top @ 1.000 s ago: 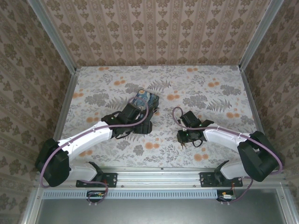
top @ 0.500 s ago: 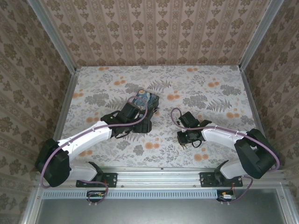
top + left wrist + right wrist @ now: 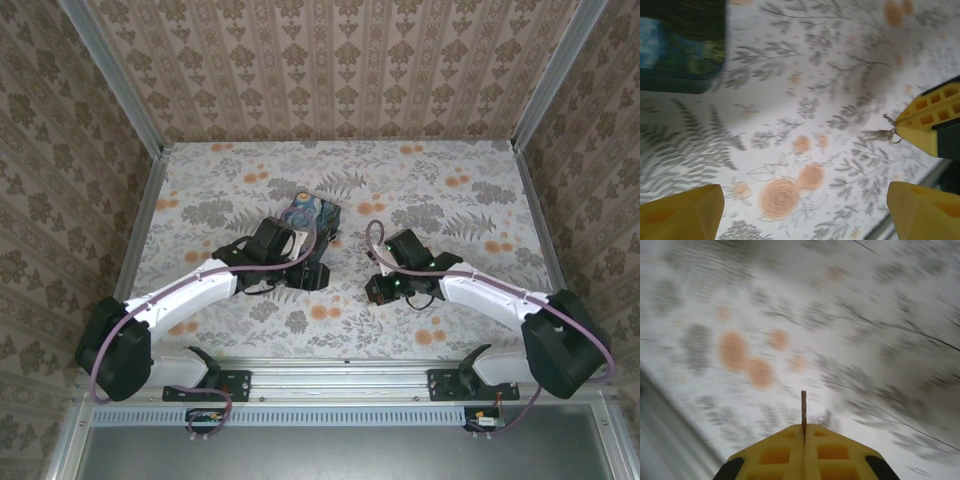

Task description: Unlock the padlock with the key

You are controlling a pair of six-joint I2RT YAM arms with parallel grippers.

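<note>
Low in the right wrist view, the right end effector is pinched fully closed on the key; only a thin dark blade stands out past the yellow fingertips, edge-on and pointing up the frame, over the blurred floral bench. At the right edge of the left wrist view the key shows what looks like its small ring, hanging off the tip of those same fingers, seemingly clear of the surface. The left end effector is spread wide with nothing between its yellow fingers, which sit in the two lower corners of that frame; the dark blue tin lies at the upper left there, well apart from the key. From above, the two end effectors hover near each other at the middle of the bench, the tin just beyond the left one.

Risks, as I judge them: the grip is on a very thin piece of metal, so the key may twist or slide between the pads when its tip meets the padlock's keyway; a slight tilt of the blade would jam it on the keyhole's edge rather than let it enter; the loose ring could swing and snag; a padlock not braced by the left end effector would likely skid or spin on the smooth bench when pushed or turned.
</note>
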